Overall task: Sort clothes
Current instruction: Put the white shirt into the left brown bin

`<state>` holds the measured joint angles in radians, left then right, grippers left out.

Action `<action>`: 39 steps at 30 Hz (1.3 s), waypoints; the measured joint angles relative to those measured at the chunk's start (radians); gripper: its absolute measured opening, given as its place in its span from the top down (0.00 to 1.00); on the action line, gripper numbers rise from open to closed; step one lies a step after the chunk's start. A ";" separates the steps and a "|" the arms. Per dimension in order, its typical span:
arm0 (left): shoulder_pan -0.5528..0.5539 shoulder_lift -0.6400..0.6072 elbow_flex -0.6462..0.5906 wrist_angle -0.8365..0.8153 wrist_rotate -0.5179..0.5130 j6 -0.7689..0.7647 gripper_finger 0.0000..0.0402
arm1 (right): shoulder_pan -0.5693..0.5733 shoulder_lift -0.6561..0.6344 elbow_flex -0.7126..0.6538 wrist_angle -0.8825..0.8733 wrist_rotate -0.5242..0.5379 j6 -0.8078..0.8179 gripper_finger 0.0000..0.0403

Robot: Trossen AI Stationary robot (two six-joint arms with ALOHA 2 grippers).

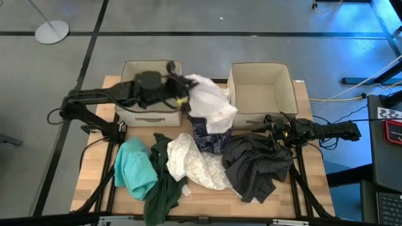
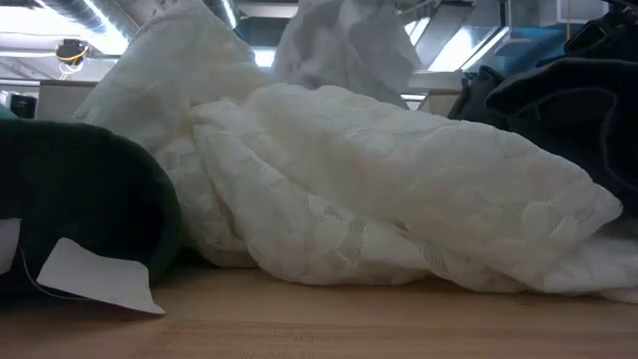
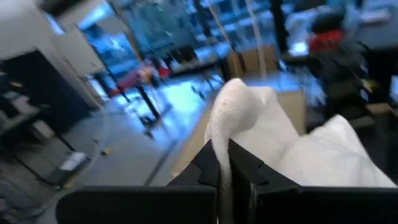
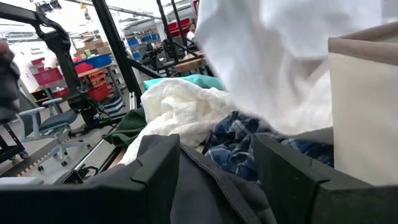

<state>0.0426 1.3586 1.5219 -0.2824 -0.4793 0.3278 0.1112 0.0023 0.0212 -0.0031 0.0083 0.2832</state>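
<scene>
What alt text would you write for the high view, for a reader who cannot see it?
Seen from above, the left claw holds a white garment lifted between two beige boxes. A teal garment, dark green garment, cream garment, plaid shirt and dark grey garment lie on the table; the right claw rests by the grey one.

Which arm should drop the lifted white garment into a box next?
Left. Its end effector is shut on the white garment, held up beside the left box. The right end effector is open, low over the dark grey garment.
</scene>
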 joint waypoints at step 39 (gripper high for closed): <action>0.163 -0.170 0.462 -0.844 -0.579 -0.054 1.00 | 0.000 0.000 0.000 0.001 0.011 0.000 0.48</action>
<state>0.2056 1.1886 1.9842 -1.1266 -1.0580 0.2742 0.1112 0.0021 0.0208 -0.0025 0.0197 0.2836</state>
